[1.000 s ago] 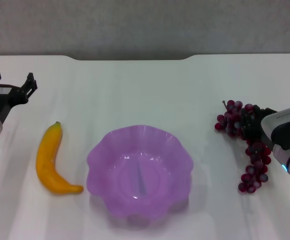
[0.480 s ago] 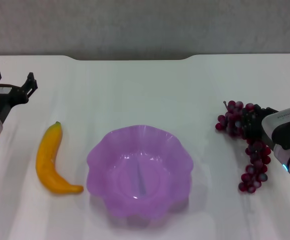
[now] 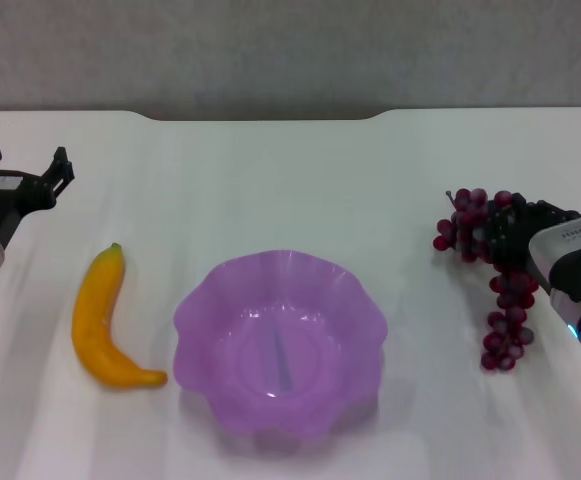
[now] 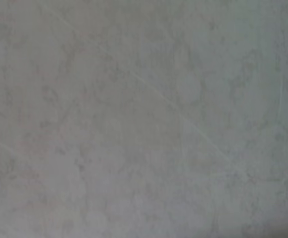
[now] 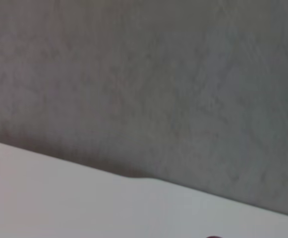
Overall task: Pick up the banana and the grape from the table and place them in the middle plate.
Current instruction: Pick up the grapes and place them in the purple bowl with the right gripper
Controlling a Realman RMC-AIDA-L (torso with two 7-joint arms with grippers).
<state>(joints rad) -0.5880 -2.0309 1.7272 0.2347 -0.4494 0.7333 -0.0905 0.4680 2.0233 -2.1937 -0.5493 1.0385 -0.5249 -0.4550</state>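
My right gripper (image 3: 515, 232) is clamped on the grape (image 3: 498, 275), its fingers mostly buried in the bunch; the long axis hangs down from them toward the table (image 3: 290, 170); my left gripper (image 3: 22, 172) waits with fingers apart, the banana (image 3: 102, 320) nearer me than them, stem pointing away, beside the middle plate (image 3: 280, 345).

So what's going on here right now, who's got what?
The right gripper is shut on the grape bunch, whose lower end hangs free, off to the right of the purple plate. The plate holds nothing yet. The banana lies untouched on the table left of the plate. The left gripper sits open at the far left.
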